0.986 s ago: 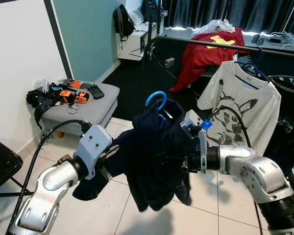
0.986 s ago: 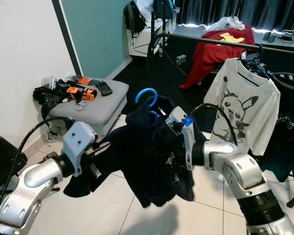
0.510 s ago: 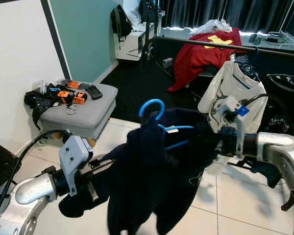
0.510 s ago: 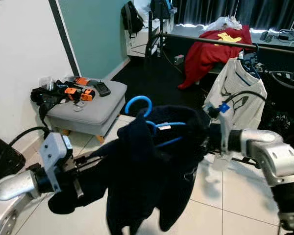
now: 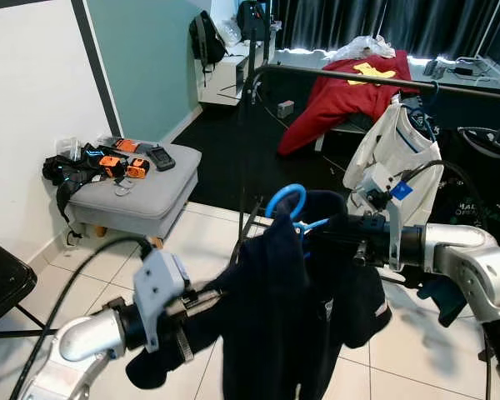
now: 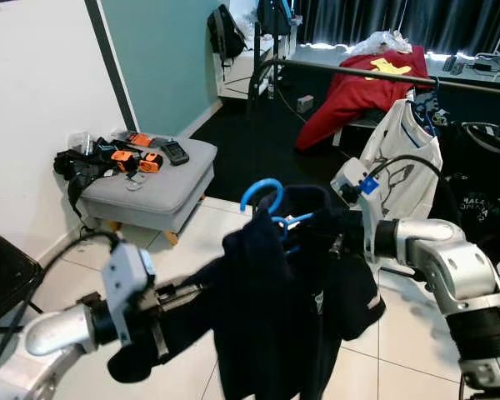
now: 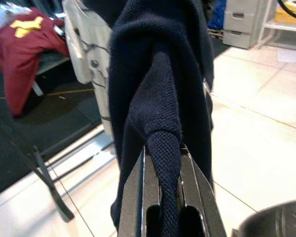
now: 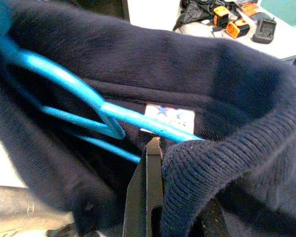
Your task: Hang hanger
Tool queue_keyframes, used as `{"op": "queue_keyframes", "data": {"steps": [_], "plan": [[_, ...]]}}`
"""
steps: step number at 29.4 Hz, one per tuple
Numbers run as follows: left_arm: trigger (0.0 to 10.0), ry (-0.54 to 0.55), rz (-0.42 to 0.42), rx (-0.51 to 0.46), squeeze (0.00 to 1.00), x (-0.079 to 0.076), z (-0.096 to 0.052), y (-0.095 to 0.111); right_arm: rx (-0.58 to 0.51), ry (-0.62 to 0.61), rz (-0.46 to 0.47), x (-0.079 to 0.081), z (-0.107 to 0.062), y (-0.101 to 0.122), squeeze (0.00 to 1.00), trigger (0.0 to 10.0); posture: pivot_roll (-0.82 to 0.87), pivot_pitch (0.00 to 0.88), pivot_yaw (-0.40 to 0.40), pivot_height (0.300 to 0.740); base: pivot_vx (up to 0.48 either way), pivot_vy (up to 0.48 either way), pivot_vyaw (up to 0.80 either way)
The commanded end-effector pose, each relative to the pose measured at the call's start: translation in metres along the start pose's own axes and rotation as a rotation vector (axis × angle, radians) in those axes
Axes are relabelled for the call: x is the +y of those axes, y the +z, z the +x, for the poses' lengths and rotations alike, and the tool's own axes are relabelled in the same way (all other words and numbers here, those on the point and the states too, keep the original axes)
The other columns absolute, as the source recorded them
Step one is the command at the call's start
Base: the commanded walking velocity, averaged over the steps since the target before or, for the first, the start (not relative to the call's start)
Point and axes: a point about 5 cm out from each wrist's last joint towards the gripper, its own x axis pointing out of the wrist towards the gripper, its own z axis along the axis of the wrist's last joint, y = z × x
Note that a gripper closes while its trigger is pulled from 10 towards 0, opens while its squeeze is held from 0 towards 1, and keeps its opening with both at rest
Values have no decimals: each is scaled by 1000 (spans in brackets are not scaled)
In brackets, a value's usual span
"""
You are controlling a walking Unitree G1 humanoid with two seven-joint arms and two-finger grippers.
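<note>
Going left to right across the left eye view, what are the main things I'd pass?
Grey padded footstool carrying orange and black gadgets → left gripper pinching the dark navy knit sweater → blue plastic hanger hook → right gripper → white printed T-shirt on the black rail.

White floor tiles (image 5: pixel 58 275) meet a dark carpet (image 5: pixel 233 142) beneath a teal wall (image 5: pixel 146 58). A grey ottoman (image 5: pixel 142 196) holds small gadgets, perhaps tools. Dark curtains (image 5: pixel 350 21) hang behind a black clothes rail (image 5: pixel 350 77) carrying a white printed shirt (image 5: pixel 400 154).
</note>
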Motion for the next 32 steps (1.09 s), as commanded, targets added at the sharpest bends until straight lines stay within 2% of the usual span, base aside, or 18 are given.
{"op": "queue_keyframes", "data": {"steps": [1, 8, 15, 22, 23, 24, 25, 26, 28, 32], "plan": [[10000, -20, 21, 49, 0, 1, -5, -6, -11, 6, -41, -1, -1, 6, 0, 10000, -87, 10, -20, 740, 0, 0, 0], [10000, -10, 31, 83, 0, 5, -13, -9, -5, 3, -40, -1, -4, 5, 0, 10000, -87, 12, -19, 740, 0, 0, 0], [10000, -70, 66, 171, 0, 14, -39, -10, 53, -24, -39, -5, -18, -5, 0, 10000, -84, 19, -14, 740, 0, 0, 0], [10000, -69, 100, 209, 0, 21, -39, -10, 62, -24, -66, -7, -22, -1, 0, 10000, -90, 15, -8, 740, 0, 0, 0], [10000, -67, 105, 209, 0, 21, -35, -12, 50, -1, -74, -5, -18, 3, 0, 10000, -93, 15, -7, 740, 0, 0, 0], [10000, -59, 113, 204, 0, 20, -25, -13, 37, 64, -82, 5, -8, 7, 0, 10000, -92, 13, -8, 740, 0, 0, 0], [10000, -59, 113, 204, 0, 20, -25, -13, 37, 64, -82, 5, -8, 7, 0, 10000, -92, 13, -8, 740, 0, 0, 0], [10000, -36, 125, 180, 0, 19, -9, -14, 21, 203, -91, 27, 8, 10, 0, 10000, -93, 13, -8, 740, 0, 0, 0], [10000, -14, 147, 174, 0, 21, -4, -14, 22, 293, -98, 42, 15, 10, 0, 10000, -96, 12, -10, 740, 0, 0, 0], [10000, 3, 170, 176, 0, 25, -3, -14, 27, 358, -103, 53, 17, 10, 0, 10000, -96, 12, -10, 740, 0, 0, 0]]}}
